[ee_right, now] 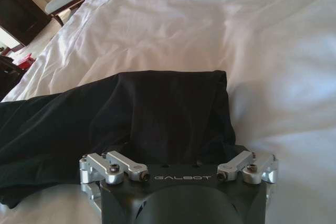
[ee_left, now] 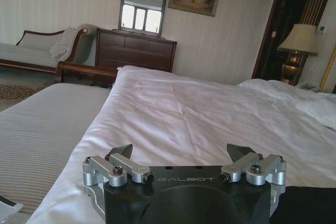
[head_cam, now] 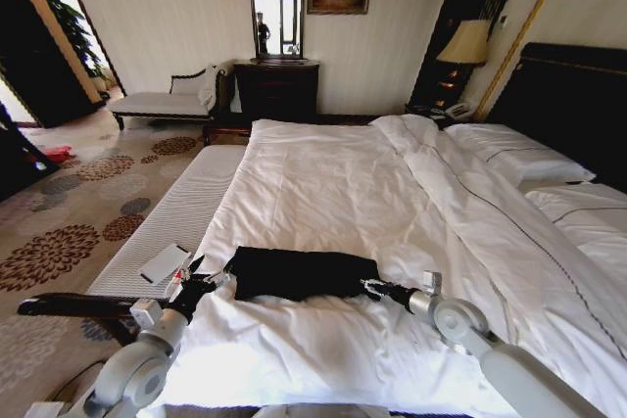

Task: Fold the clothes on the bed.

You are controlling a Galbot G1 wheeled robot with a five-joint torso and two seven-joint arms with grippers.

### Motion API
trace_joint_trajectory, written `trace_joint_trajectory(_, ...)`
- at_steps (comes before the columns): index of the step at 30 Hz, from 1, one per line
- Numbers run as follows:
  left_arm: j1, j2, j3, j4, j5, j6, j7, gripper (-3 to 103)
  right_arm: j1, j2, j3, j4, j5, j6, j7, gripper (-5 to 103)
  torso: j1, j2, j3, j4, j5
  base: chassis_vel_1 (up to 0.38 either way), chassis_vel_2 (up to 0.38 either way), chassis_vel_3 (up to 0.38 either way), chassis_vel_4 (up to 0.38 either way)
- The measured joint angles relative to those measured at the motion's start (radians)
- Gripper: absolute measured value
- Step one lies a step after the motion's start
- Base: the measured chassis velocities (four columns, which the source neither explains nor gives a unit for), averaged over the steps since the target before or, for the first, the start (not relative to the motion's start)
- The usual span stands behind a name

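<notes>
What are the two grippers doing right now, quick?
Left gripper: open, empty, at the left end of the black shirt.
Right gripper: at the shirt's right end; open, not gripping it.

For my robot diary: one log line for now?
T-shirt: folded strip on bed | left gripper: open, left end | right gripper: open, right end
</notes>
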Motion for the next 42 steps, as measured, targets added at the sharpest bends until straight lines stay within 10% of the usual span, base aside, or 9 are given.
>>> trace_joint_trajectory(25, 0.027, 0.002, -0.024, -0.012, -0.012, 0.014, -0.024, 100, 0.130, 0.092, -0.169, -0.024, -0.008, -0.031, -0.005, 100, 0.000, 0.000, 0.000, 0.0000, 0.0001, 0.000, 0.000, 0.000, 0.000)
trace_joint_trajectory(42, 0.028, -0.014, -0.033, -0.011, -0.017, 0.009, -0.024, 100, 0.112, 0.078, -0.157, -0.022, -0.018, -0.004, -0.011, 35, 0.000, 0.000, 0.000, 0.0001, 0.0002, 0.000, 0.000, 0.000, 0.000)
